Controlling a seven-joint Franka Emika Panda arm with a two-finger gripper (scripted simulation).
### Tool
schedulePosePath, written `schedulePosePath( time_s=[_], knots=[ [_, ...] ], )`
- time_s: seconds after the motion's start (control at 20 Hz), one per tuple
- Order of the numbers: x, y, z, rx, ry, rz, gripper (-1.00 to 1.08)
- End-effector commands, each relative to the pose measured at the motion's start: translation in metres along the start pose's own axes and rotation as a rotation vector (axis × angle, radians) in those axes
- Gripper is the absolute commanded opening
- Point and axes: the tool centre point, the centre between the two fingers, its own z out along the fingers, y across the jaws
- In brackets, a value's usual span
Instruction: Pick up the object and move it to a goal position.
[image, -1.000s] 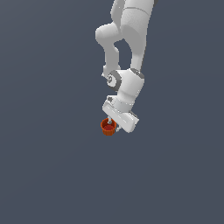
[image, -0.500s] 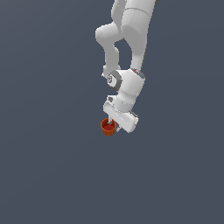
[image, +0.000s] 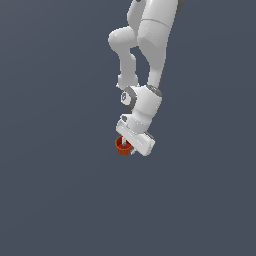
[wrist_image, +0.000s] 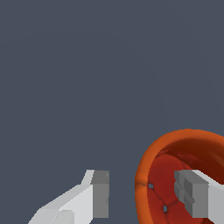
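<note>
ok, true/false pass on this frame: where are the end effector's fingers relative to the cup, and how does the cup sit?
1. The end effector straddles the wall of the small orange-red round cup: one finger inside, one outside. True.
2. The outside finger presses against the cup wall. False: a clear gap shows between them in the wrist view.
3. The cup lies on its side. False: its opening faces up towards the wrist camera.
4. In the exterior view the cup shows at the exterior view's left of the end effector's white body. True.
5. The cup's inside is blue. False: it is darker red.
</note>
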Motion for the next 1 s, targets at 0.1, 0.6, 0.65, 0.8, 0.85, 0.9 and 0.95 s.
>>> schedulePosePath(
  time_s=[0.1, 0.6, 0.65, 0.8, 0.85, 0.9, 0.95],
  knots=[
    [0.001, -0.001, 0.003, 0.001, 0.001, 0.0, -1.0],
    [0.0, -0.002, 0.003, 0.002, 0.001, -0.001, -1.0],
    [0.0, -0.002, 0.003, 0.002, 0.001, -0.001, -1.0],
    [0.005, -0.002, 0.002, 0.002, 0.001, -0.001, -1.0],
    [0.008, -0.002, 0.002, 0.002, 0.001, -0.001, -1.0],
    [0.012, -0.003, 0.001, 0.002, 0.002, -0.001, -1.0],
    [0.016, -0.003, 0.0, 0.002, 0.002, -0.001, -1.0]
  ],
)
